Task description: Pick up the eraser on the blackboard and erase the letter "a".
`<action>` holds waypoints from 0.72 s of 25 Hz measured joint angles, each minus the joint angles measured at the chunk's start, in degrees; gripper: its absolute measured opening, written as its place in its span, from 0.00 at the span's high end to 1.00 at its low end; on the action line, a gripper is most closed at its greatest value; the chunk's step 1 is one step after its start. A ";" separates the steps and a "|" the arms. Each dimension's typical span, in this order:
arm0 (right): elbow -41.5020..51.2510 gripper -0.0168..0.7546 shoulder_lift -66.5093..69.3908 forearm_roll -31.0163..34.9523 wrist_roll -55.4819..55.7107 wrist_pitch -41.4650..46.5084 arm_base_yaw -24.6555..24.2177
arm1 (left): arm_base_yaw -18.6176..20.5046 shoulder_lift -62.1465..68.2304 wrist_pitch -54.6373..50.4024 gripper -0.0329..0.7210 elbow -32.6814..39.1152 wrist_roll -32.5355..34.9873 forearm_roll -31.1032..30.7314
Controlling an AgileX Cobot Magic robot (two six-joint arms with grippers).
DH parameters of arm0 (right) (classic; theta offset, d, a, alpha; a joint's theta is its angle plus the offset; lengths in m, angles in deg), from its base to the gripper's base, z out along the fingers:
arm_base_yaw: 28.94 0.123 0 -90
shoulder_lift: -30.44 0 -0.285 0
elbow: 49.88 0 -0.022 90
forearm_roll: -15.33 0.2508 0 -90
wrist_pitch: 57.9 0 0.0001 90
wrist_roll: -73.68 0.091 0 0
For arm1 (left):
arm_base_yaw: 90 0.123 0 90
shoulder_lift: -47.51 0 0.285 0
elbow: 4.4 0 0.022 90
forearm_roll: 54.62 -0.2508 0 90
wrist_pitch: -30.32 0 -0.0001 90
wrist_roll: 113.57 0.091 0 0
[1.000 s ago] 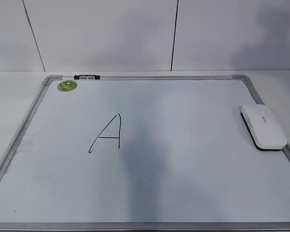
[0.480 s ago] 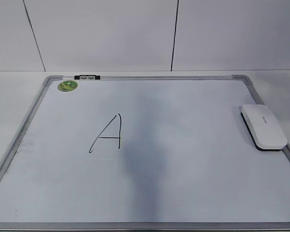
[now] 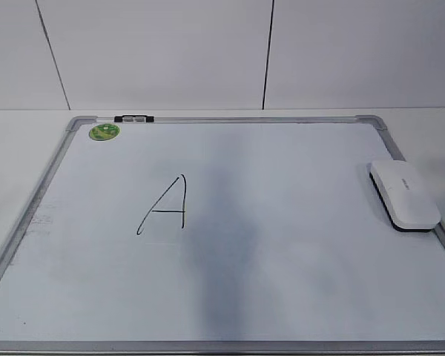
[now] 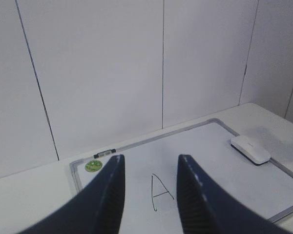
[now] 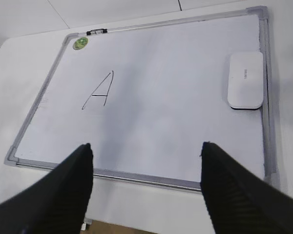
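Flat on a white table (image 3: 18,122), the blackboard (image 3: 282,297) is seen, and it is really a white board with a grey metal frame. Right by the right side of that frame, the eraser (image 3: 403,195) is laid on the board, white on top with a dark strip under it and small grey letters on its lid. Near the far left corner of the frame, a round green magnet (image 3: 104,132) is stuck to the board, and a small black clip (image 3: 133,118) is fixed on the top rail just beside the magnet. Left of the board's middle, well apart from the eraser, a letter "A" (image 3: 165,205) is drawn in thin black marker; it looks like a big capital with a bar across. A soft grey shadow is cast down the middle of the board. High above the board, the left gripper (image 4: 149,180) is held with its dark fingers apart and nothing between them. The right gripper (image 5: 146,161) is held above the near edge of the frame, spread wide, with nothing in it.
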 joint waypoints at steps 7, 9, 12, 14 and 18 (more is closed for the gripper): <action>0.30 0.30 -5.70 3.68 0.00 0.12 0.00 | -0.03 -5.99 0.00 0.60 4.82 0.00 0.00; 0.82 0.30 -6.50 3.79 -1.41 0.12 0.00 | -0.03 -7.76 0.00 0.60 7.83 0.00 0.10; 2.75 0.30 -8.66 3.79 -4.33 0.12 0.00 | -0.13 -10.30 0.00 0.61 12.94 0.00 0.10; 4.26 0.30 -11.08 3.66 -6.00 0.12 0.00 | -0.13 -11.63 0.00 0.62 15.95 0.00 -0.01; 8.45 0.30 -16.93 0.93 -7.37 0.12 0.00 | -0.13 -13.77 0.00 0.63 21.69 0.00 -0.72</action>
